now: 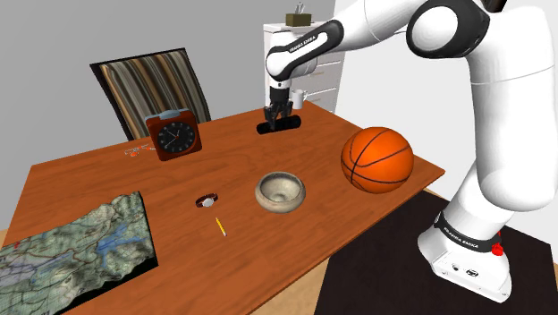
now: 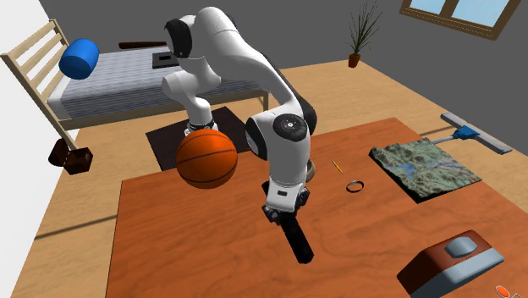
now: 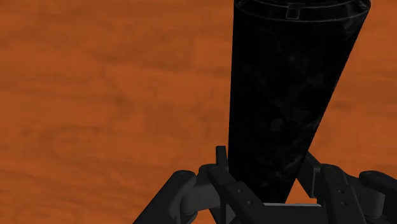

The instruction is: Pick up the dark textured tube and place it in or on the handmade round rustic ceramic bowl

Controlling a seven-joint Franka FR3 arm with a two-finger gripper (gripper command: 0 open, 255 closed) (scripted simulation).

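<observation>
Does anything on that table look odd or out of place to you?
The basketball sits loose near the wooden table's edge, on the shoulder view's right; a ball there might roll off. Nothing looks spilled or broken.

I take the basketball [image 1: 377, 158] as my mark; it sits on the wooden table [image 1: 295, 259], close to one edge. Well off to the shoulder view's left of the ball I see a red-brown clock [image 1: 175, 135] standing upright with a dark face. Down and left of the ball in that view lie a small ring-like band [image 1: 207, 201] and a yellow pencil [image 1: 220, 225], with a relief map [image 1: 71, 246] far beyond them. Behind the ball stands a white dresser [image 1: 322, 76]; farther left, a striped chair [image 1: 152, 85]. On the floor below the ball lies a dark rug [image 1: 376, 277]. In the second exterior view, a bed [image 2: 127, 85] with a blue roll cushion [image 2: 81, 57] lies behind the ball.
</observation>
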